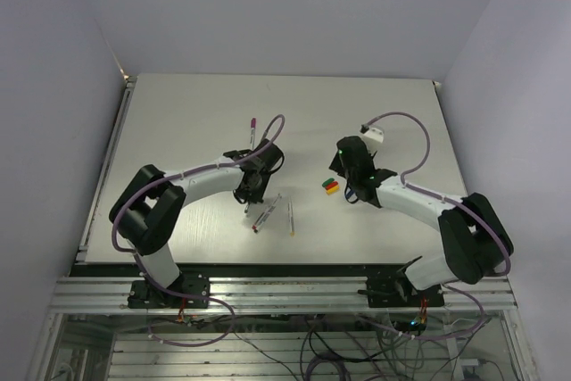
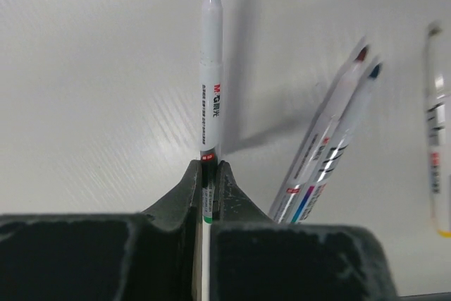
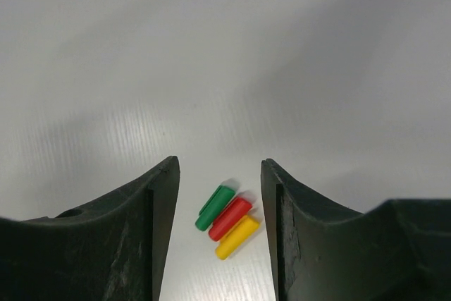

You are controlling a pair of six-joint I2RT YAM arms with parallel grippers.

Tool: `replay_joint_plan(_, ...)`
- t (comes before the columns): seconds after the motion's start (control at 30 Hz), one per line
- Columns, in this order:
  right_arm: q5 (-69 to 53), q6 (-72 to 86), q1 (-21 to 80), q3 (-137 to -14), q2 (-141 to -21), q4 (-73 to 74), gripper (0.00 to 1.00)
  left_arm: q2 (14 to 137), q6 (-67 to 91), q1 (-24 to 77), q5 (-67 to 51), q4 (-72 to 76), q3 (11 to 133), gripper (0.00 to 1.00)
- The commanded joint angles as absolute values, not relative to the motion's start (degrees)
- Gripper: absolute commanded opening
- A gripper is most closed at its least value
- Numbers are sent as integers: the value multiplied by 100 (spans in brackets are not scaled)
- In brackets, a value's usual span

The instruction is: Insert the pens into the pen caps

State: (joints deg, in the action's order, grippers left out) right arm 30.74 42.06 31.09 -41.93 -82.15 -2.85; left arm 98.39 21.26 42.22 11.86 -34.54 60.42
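I had the left gripper (image 2: 210, 167) pinched tight on one white pen (image 2: 211, 68), gripped near its tail, with the dark green tip pointing away and uncapped. The right gripper (image 3: 218, 166) hung with its fingers spread above three loose caps lying side by side: the green cap (image 3: 215, 207), the red cap (image 3: 230, 218) and the yellow cap (image 3: 237, 236). I saw a blue cap partly hidden under the right gripper. In the top view a magenta-ended pen (image 1: 252, 128) lay at twelve o'clock from the left gripper, and I judged it possibly capped. The red-tipped pen (image 2: 331, 132), the blue-tipped pen (image 2: 349, 139) and a yellow-marked pen (image 2: 437, 160) lay bare at its five o'clock. Most of the job remained, I reckoned.
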Motion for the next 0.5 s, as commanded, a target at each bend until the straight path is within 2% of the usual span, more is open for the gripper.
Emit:
replay_joint_plan(0.0,2967,4427,3278,-4520,-8527,105,49,9526,2247,4246,1415,-2990,6314,7)
replay_joint_plan(0.47,2631,4847,3491,-4938,-9299,524,49,9494,2215,4077,1421,-2815,6132,7)
